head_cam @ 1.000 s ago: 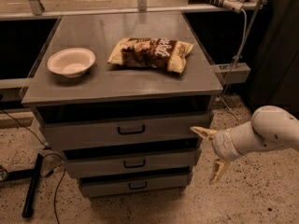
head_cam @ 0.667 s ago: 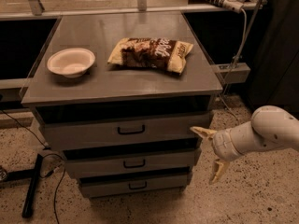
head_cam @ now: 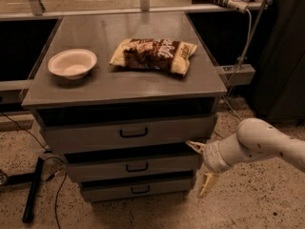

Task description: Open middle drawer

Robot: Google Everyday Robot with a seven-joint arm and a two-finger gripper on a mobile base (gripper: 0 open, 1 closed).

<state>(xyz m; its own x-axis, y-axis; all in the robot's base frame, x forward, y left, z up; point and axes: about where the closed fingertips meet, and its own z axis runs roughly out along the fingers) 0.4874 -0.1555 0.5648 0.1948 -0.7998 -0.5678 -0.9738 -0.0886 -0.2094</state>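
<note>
Though spread wide and clasping nothing, hovers as gripper (head_cam: 202, 166) just off the right end of the middle drawer (head_cam: 95, 169).
Lies second of three, seemingly shut, below bowl (head_cam: 72, 63) and bag (head_cam: 153, 55). Likely rigid, light, sliding straight toward near; best hooked by small black handle (head_cam: 137, 167) at front centre, well left of gripper.

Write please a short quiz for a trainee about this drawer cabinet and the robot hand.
1. True or false: the hand grips the black handle of the middle drawer.
2. What lies beside the white bowl on the cabinet top? A) chip bag B) mug C) sponge
3. Fill in: the hand, at the right of the drawers, has its fingers ____.
Key: 1 false, it is at the drawer's right end, away from the handle; 2 A; 3 open.
</note>
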